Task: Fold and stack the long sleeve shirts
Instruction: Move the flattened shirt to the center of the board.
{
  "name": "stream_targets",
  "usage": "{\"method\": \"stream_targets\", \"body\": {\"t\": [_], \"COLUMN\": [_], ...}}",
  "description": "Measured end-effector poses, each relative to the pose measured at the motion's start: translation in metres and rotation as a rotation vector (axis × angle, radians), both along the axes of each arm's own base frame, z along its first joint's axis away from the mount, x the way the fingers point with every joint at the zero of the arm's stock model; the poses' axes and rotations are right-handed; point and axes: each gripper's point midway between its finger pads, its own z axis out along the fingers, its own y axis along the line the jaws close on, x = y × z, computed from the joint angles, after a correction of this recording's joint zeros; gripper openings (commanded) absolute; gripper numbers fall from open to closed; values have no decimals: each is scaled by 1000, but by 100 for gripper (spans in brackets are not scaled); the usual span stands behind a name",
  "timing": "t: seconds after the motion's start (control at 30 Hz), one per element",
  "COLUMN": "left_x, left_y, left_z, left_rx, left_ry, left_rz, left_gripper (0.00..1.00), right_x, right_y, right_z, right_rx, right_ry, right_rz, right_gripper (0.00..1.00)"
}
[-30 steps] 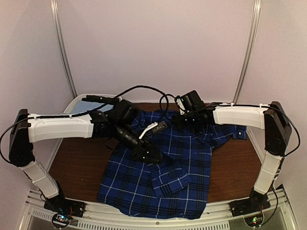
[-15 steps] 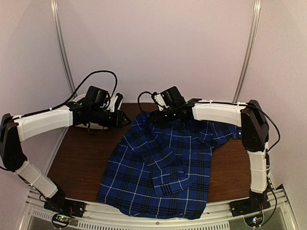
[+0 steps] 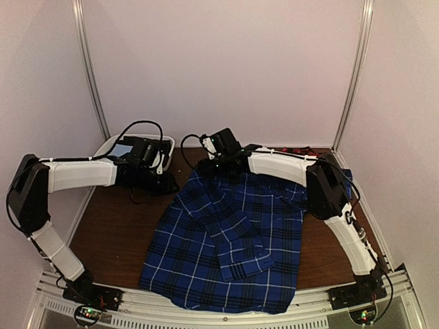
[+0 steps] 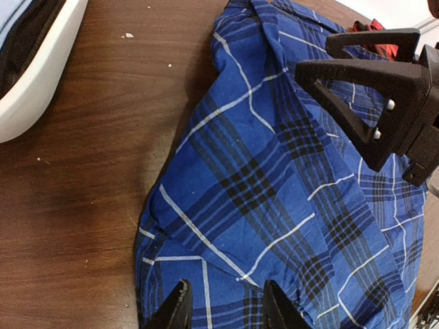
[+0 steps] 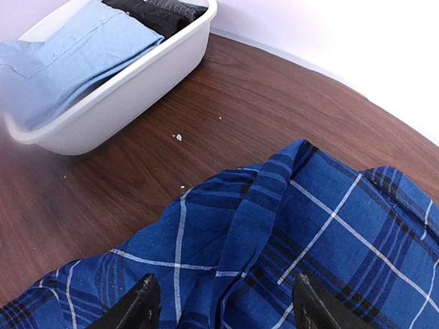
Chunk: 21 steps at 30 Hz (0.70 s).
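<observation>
Blue plaid shirt (image 3: 233, 236) lies spread on the table (image 3: 103, 233), reaching from the near edge almost to the far edge, with one sleeve folded down across its middle.

From above, we see that the left gripper (image 3: 163, 184) has left the shirt's middle, where it hung a second ago. It now sits low toward the far left corner, beside the white bin (image 3: 110, 145). The right gripper (image 3: 206, 166) has swept leftward along the far edge to the collar end.

From the left wrist, we see that arm's fingers a little apart with nothing between them, just above the shirt's left shoulder edge. The right gripper's fingers, also apart, hang over the cloth opposite.

From the right wrist, we see that arm's fingers spread wide and empty above the shirt's far edge. The bin beyond holds a light blue cloth (image 5: 75, 62) and a black garment (image 5: 158, 10).

We judge the sleeve fold finished and let go, with both arms lining up at the shoulders for the next fold.
</observation>
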Motion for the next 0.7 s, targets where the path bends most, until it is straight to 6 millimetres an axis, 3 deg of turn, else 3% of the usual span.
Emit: {"method": "stream_targets", "body": {"t": [0.2, 0.37, 0.7], "left_x": [7, 10, 10], "left_y": [9, 14, 21], "left_z": [-12, -19, -23], "left_rx": [25, 38, 54], "left_ry": [15, 25, 27], "left_rz": [29, 44, 48], "left_gripper": [36, 36, 36], "right_x": [4, 9, 12], "right_y": [2, 5, 3], "right_z": [-14, -15, -25], "right_rx": [-17, -15, -40], "right_ry": [7, -4, -3], "right_rz": [-9, -15, -28], "right_gripper": [61, 54, 54]}}
